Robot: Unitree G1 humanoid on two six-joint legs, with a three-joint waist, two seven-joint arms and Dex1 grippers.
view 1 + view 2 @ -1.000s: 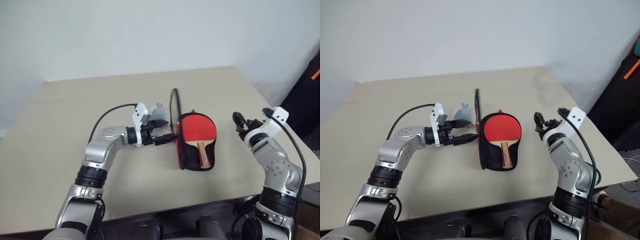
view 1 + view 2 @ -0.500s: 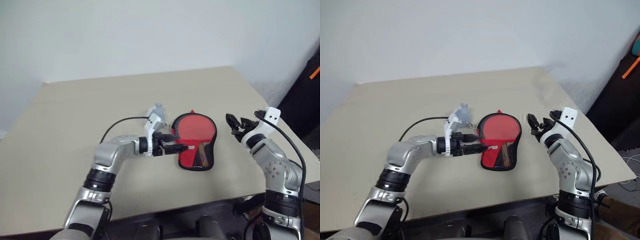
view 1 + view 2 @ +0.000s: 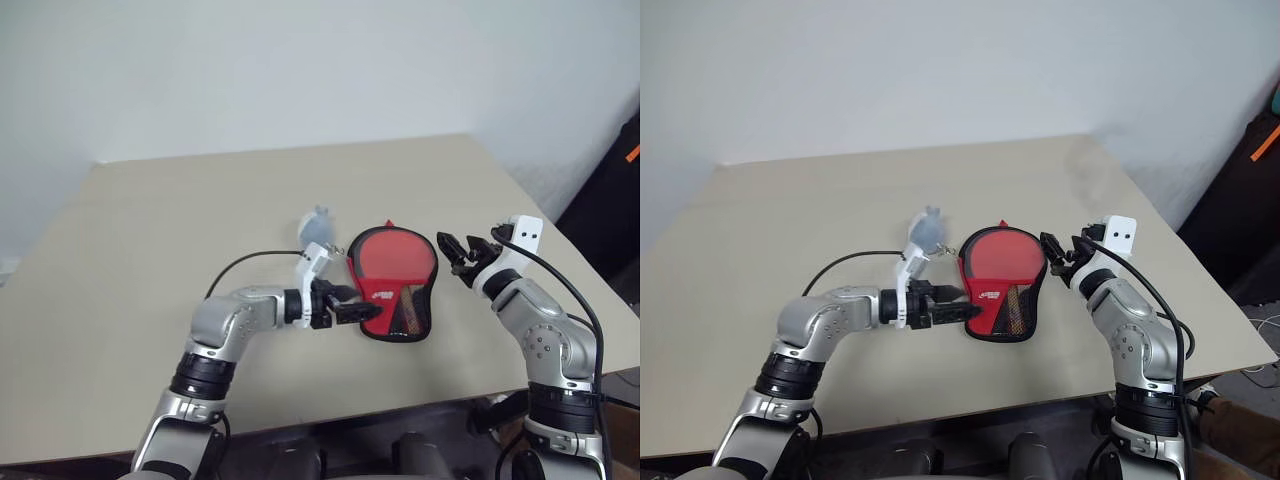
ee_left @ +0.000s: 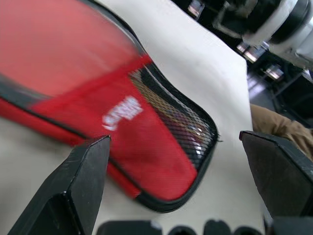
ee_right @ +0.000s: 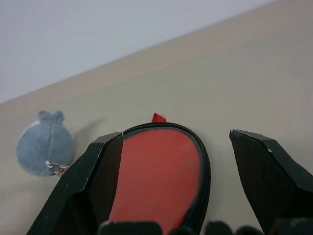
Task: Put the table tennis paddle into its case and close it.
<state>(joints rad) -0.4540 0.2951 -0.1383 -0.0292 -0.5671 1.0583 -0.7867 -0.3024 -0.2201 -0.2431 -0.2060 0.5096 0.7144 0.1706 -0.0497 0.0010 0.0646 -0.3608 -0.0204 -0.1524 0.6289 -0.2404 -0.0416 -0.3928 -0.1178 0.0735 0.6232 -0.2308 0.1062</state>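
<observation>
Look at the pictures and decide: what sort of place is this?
Probably an indoor test room: a bare beige table against a plain white wall, holding a paddle case and a grey plush toy, with cables on the floor.

case (image 3: 392, 286): red cloth, black mesh, clear glossy window | table (image 3: 150, 260): matt beige, smooth

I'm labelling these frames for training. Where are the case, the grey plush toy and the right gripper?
case (image 3: 380, 295): left eye view, on the red fabric panel by the white logo.
grey plush toy (image 5: 45, 149): right wrist view, on its round body.
right gripper (image 3: 1057, 250): right eye view, midway between its fingertips.
</observation>
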